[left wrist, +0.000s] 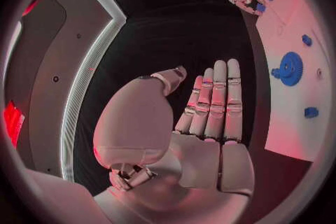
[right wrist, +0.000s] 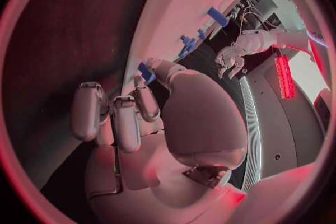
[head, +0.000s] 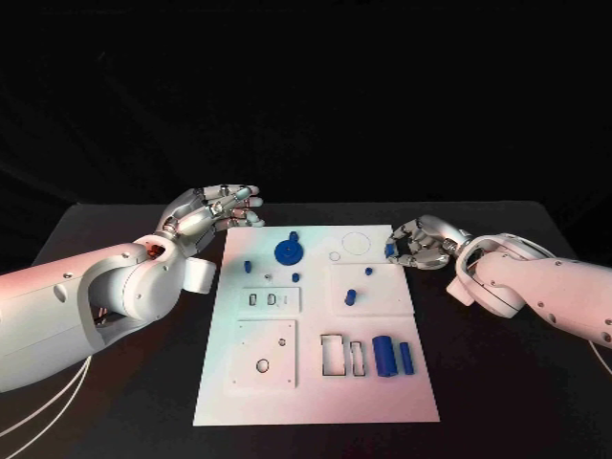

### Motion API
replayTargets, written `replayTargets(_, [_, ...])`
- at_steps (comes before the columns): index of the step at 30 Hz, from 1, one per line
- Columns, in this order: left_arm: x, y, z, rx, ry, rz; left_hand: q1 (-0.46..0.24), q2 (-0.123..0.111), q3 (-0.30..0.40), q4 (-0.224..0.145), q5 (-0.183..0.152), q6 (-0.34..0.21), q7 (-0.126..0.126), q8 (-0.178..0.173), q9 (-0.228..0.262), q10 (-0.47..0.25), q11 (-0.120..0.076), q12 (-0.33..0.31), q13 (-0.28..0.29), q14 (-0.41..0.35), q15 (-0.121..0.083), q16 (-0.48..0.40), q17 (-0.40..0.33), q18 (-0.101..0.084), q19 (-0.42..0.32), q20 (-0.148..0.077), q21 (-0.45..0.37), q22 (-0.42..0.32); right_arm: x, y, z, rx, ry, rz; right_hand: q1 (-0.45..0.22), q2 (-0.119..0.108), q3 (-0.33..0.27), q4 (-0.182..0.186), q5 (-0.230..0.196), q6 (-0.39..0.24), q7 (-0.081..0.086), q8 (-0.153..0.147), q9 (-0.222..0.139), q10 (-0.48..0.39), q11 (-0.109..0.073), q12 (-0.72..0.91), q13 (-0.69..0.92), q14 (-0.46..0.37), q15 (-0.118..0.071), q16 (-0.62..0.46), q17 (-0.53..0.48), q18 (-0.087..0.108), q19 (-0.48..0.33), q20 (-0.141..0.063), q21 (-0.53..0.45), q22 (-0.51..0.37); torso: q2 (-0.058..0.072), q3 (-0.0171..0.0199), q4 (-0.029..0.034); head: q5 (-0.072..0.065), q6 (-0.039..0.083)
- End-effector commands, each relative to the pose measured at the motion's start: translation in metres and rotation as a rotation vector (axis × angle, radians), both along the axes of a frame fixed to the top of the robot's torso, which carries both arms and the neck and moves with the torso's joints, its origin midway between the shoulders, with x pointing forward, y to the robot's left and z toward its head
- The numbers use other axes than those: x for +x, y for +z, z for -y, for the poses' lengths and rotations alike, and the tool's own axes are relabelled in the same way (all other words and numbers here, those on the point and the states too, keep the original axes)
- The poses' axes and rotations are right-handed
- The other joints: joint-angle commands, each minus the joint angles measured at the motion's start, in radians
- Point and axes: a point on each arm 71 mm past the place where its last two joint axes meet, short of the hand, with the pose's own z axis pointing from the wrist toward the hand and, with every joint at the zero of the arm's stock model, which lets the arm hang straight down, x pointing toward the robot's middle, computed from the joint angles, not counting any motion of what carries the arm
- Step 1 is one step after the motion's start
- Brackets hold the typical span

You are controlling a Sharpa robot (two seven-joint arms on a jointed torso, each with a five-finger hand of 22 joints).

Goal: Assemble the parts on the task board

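Several blue parts [head: 383, 355] on white task board [head: 317, 397]

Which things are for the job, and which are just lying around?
For the job: task board, blue gear, blue cylinder, small blue part at the right hand, left hand.
Just there: black table.

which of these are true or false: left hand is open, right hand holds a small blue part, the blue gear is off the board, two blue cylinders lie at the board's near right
1. The left hand is open: true.
2. The right hand holds a small blue part: true.
3. The blue gear lies off the task board: false, it sits on the board's far part.
4. Two blue cylinders lie at the board's near right: true.
5. The left hand touches the gear: false, they're apart.
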Motion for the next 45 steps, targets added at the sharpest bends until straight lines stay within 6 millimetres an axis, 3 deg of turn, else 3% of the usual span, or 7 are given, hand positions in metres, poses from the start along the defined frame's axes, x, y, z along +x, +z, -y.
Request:
replayTargets(1, [-0.001, 0.001, 0.002, -0.013, -0.018, 0.006, -0.006, 0.0, 0.0, 0.003, 0.001, -0.006, 0.037, -0.002, 0.001, -0.007, -0.001, -0.001, 0.002, 0.001, 0.002, -0.004, 0.0, 0.004, 0.003, 0.006, -0.007, -0.001, -0.001, -0.003, -0.001, -0.002, 0.004, -0.013, 0.001, 0.012, 0.003, 0.0, -0.001, 0.004, -0.001, 0.003, 0.001, 0.007, -0.002, 0.004, 0.001, 0.061, 0.003, 0.006, 0.076, 0.0, 0.008, -0.001, 0.006, 0.001, 0.0, 0.0006, -0.0013, 0.001, 0.0])
replayTargets(19, [-0.001, 0.001, 0.001, -0.012, -0.02, 0.001, -0.005, 0.001, 0.0, 0.003, 0.001, -0.006, 0.037, -0.001, 0.002, -0.007, -0.001, 0.0, 0.002, 0.002, 0.002, -0.006, 0.0, 0.004, 0.004, 0.005, -0.008, -0.002, 0.0, -0.002, -0.005, 0.003, -0.001, 0.001, 0.003, 0.02, 0.009, -0.004, -0.001, 0.008, -0.002, 0.006, 0.002, 0.008, -0.003, 0.004, 0.002, 0.061, 0.002, 0.006, 0.076, 0.0, 0.008, -0.003, 0.005, 0.002, 0.0, 0.0017, -0.0014, 0.001, -0.001])
replayTargets(24, [0.0, 0.0, 0.001, -0.011, -0.022, 0.0, -0.006, 0.001, 0.0, 0.003, 0.001, -0.007, 0.038, -0.001, 0.003, -0.008, 0.0, 0.0, 0.002, 0.002, 0.002, -0.006, 0.0, 0.004, 0.004, 0.006, -0.008, -0.003, 0.0, -0.001, -0.004, 0.002, -0.008, 0.008, 0.006, 0.049, 0.02, -0.008, -0.001, 0.043, -0.013, 0.032, 0.014, 0.009, -0.012, 0.005, 0.005, 0.061, -0.004, 0.006, 0.078, 0.0, 0.009, -0.007, 0.006, 0.005, 0.001, 0.0019, -0.0013, 0.001, -0.001])
replayTargets(26, [0.0, 0.0, 0.001, -0.011, -0.023, -0.001, -0.006, 0.001, 0.0, 0.003, 0.001, -0.007, 0.038, -0.001, 0.003, -0.008, 0.0, 0.0, 0.002, 0.002, 0.002, -0.006, 0.0, 0.004, 0.004, 0.006, -0.008, -0.003, 0.001, -0.001, -0.004, 0.003, -0.013, 0.012, 0.018, 0.076, 0.042, -0.017, 0.002, 0.066, -0.025, 0.057, 0.025, 0.009, -0.023, 0.003, 0.006, 0.061, -0.013, 0.006, 0.078, 0.0, 0.009, -0.014, 0.006, 0.007, 0.001, 0.0021, -0.0012, 0.001, -0.001])
replayTargets(29, [0.0, 0.0, 0.001, -0.011, -0.024, -0.002, -0.006, 0.001, 0.0, 0.003, 0.001, -0.007, 0.038, -0.001, 0.003, -0.008, 0.0, 0.0, 0.002, 0.002, 0.002, -0.006, 0.0, 0.004, 0.004, 0.006, -0.008, -0.003, 0.001, -0.001, -0.004, 0.003, -0.021, 0.018, 0.016, 0.088, 0.058, -0.022, 0.001, 0.08, -0.035, 0.085, 0.04, 0.009, -0.031, 0.001, 0.006, 0.061, -0.02, 0.005, 0.078, 0.0, 0.01, -0.021, 0.005, 0.008, 0.001, 0.0022, -0.0011, 0.001, -0.001])
replayTargets(39, [0.0, 0.0, 0.0, -0.01, -0.024, -0.004, -0.006, 0.001, 0.0, 0.004, 0.001, -0.007, 0.038, -0.001, 0.003, -0.008, 0.0, 0.0, 0.002, 0.002, 0.002, -0.007, 0.0, 0.004, 0.004, 0.006, -0.009, -0.003, 0.001, 0.002, -0.004, 0.004, -0.041, 0.045, 0.009, 0.096, 0.071, -0.031, -0.001, 0.074, -0.042, 0.119, 0.061, 0.012, -0.038, -0.001, 0.006, 0.062, -0.027, 0.004, 0.077, 0.0, 0.009, -0.029, 0.003, 0.009, 0.0, 0.002, -0.0028, 0.0, -0.002])
replayTargets(45, [0.0, 0.0, -0.001, -0.009, -0.021, -0.004, -0.006, 0.001, 0.0, 0.004, 0.001, -0.007, 0.038, -0.001, 0.003, -0.008, 0.0, 0.0, 0.002, 0.002, 0.002, -0.007, 0.0, 0.004, 0.004, 0.006, -0.009, -0.003, -0.001, 0.011, -0.011, 0.006, -0.047, 0.03, -0.007, 0.089, 0.071, -0.028, -0.001, 0.057, -0.04, 0.123, 0.064, 0.01, -0.036, -0.005, 0.004, 0.061, -0.027, 0.002, 0.075, 0.001, 0.006, -0.03, -0.002, 0.006, -0.001, -0.0014, -0.0022, -0.002, -0.002])
